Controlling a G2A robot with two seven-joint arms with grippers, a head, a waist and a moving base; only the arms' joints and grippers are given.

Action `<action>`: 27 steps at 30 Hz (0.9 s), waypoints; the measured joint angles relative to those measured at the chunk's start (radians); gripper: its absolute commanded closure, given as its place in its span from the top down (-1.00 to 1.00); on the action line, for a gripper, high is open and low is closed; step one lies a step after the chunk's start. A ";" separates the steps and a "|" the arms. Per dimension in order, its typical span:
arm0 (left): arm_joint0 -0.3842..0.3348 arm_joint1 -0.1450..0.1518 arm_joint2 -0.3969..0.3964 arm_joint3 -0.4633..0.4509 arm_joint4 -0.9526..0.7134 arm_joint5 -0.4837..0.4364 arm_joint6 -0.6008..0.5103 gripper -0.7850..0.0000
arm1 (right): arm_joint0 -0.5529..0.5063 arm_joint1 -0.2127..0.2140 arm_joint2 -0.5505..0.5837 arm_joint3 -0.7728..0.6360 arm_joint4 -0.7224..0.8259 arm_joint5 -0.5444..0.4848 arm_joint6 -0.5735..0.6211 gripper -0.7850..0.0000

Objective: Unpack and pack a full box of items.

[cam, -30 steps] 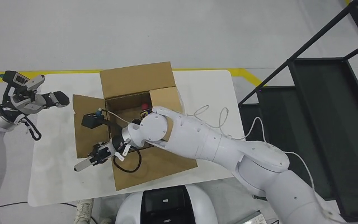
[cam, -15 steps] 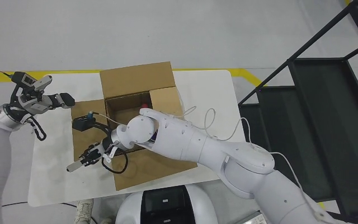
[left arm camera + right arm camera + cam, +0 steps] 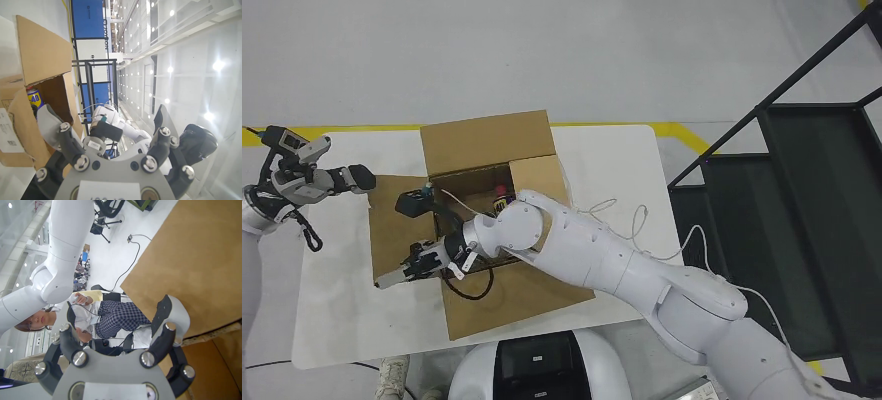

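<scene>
- My right gripper (image 3: pixel 392 279) is hanging open and empty over the left flap of the cardboard box (image 3: pixel 487 148), toward the front-left of the table (image 3: pixel 612 170).
- My left gripper (image 3: pixel 355 178) is hovering at the table's left edge, fingers spread, holding nothing.
- The cardboard box is sitting open mid-table, with a spray can (image 3: pixel 33 98) lying inside along its right wall.

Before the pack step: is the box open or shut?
Open: the cardboard box has its flaps spread outward in the top view, and a can shows inside.
</scene>
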 measured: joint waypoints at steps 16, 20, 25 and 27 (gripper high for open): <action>0.093 0.019 -0.028 -0.139 0.115 -0.043 -0.028 1.00 | -0.483 0.239 0.542 -0.440 -0.174 0.036 -0.054 1.00; 0.097 0.022 -0.020 -0.133 0.177 -0.043 0.013 1.00 | -0.577 0.270 0.647 -0.519 -0.098 0.004 0.066 1.00; 0.119 0.027 -0.025 -0.142 0.220 -0.043 0.027 1.00 | -0.659 0.295 0.756 -0.553 0.014 -0.048 0.124 1.00; 0.124 0.029 -0.028 -0.139 0.235 -0.038 0.046 1.00 | -0.692 0.302 0.793 -0.562 0.031 -0.055 0.104 1.00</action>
